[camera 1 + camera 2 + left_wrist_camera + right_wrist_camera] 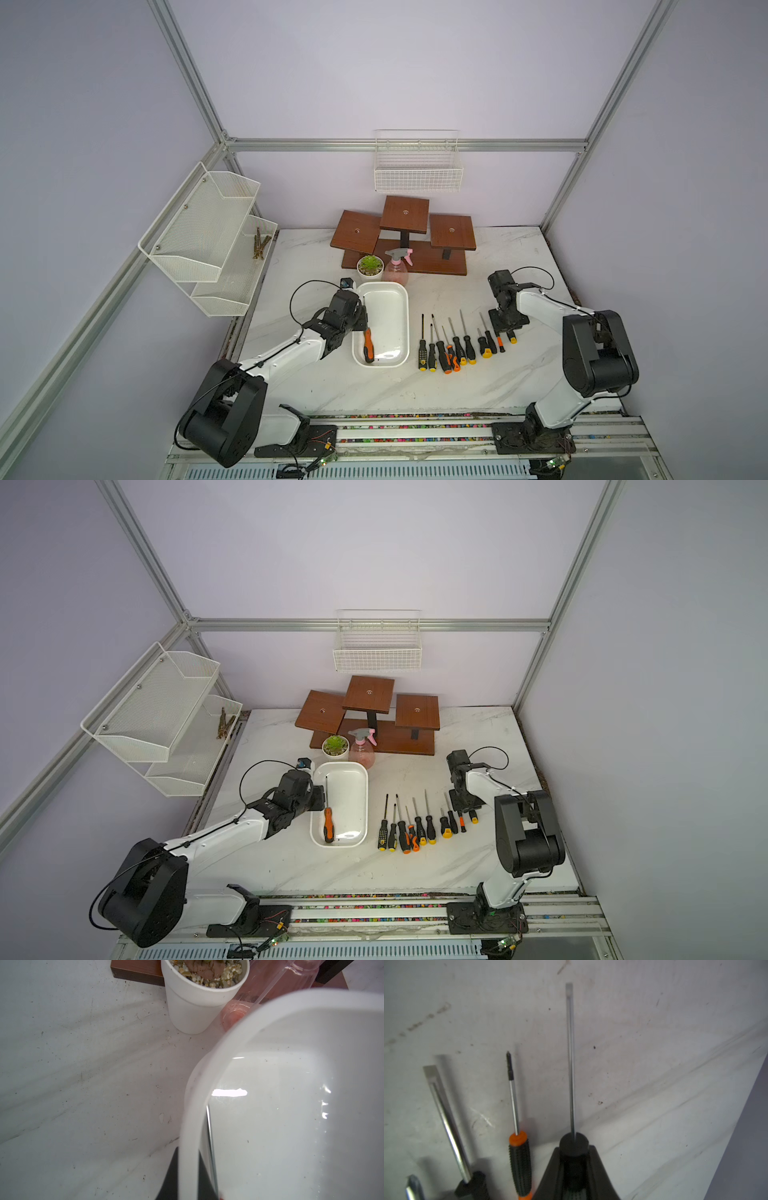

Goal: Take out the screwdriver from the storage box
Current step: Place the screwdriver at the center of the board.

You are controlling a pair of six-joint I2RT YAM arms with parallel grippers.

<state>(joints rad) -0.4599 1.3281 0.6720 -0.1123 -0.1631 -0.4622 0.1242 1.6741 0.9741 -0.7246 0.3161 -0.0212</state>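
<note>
- The storage box (388, 316) stands mid-tabletop (374, 390), its long axis running from the robot's side toward the back wall.
- The screwdriver (328, 825) lies inside the box, flat on the floor along the left long wall. Its long axis is parallel to that wall. The orange-and-black handle is at the near end and the shaft tip points to the far end.
- The left tool (361, 320) is clamped on the box's left rim. The left wrist view shows one dark finger (169, 1178) outside the wall and the other inside, with the screwdriver's shaft just beside the inner one.
- Room inside the box: the floor to the right of the screwdriver is bare up to the right wall.
- Far end of the box: the plant pot (370, 267) and the pink spray bottle (397, 270) stand just beyond the rim, with the wooden stand (405, 237) behind them.
- Right of the box: a bare strip of tabletop, then the row of screwdrivers (453, 345), handles near and tips far.
- Near end of the box: bare tabletop reaches to the front edge.
- The right tool (574, 1153) is closed on the black handle of a slim flat-blade driver (570, 1059) at the row's right end.
</note>
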